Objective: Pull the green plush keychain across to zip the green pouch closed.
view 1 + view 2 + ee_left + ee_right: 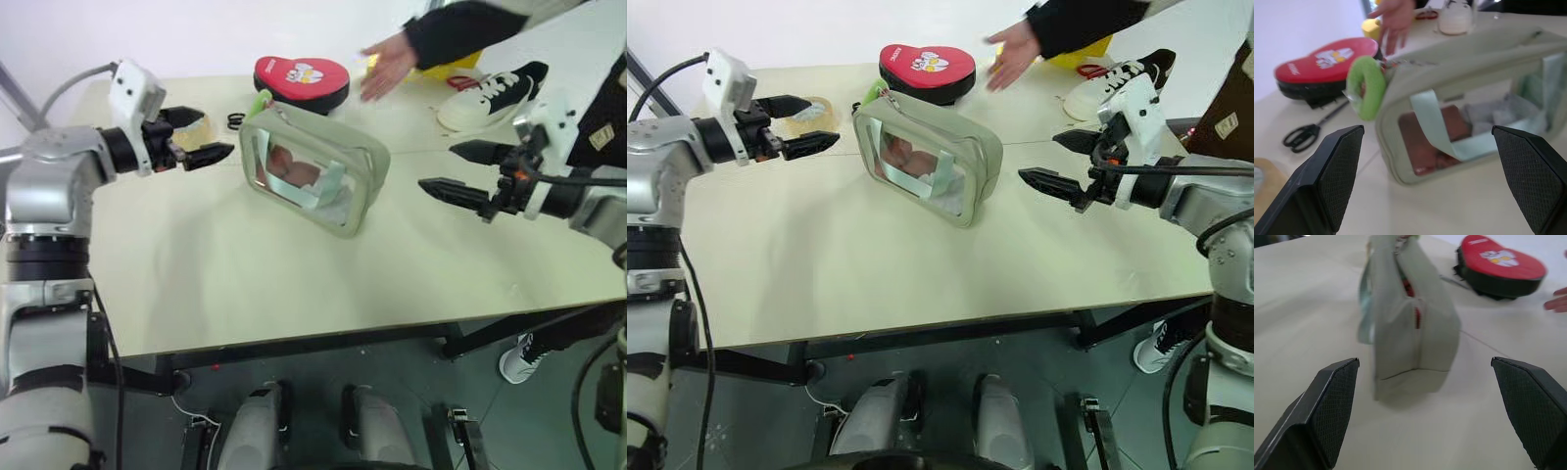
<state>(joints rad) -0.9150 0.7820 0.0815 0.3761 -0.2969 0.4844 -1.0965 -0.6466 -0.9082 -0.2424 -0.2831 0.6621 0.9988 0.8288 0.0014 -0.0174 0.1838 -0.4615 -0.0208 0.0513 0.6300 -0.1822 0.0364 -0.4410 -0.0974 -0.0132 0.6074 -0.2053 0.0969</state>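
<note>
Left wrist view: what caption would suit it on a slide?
Open left gripper faces the green pouch, its green plush keychain hanging at the left end.

No text, brand, number or sign can be read. The red mitt point(1327, 61) carries a white cartoon picture and a small white mark, too blurred to make out.

Pale sage green pouch point(313, 168) sits upright mid-tabletop, nearer the far edge, zipper partly open with red showing inside. Fuzzy lime green plush keychain point(1367, 87) hangs at its far-left end.
</note>
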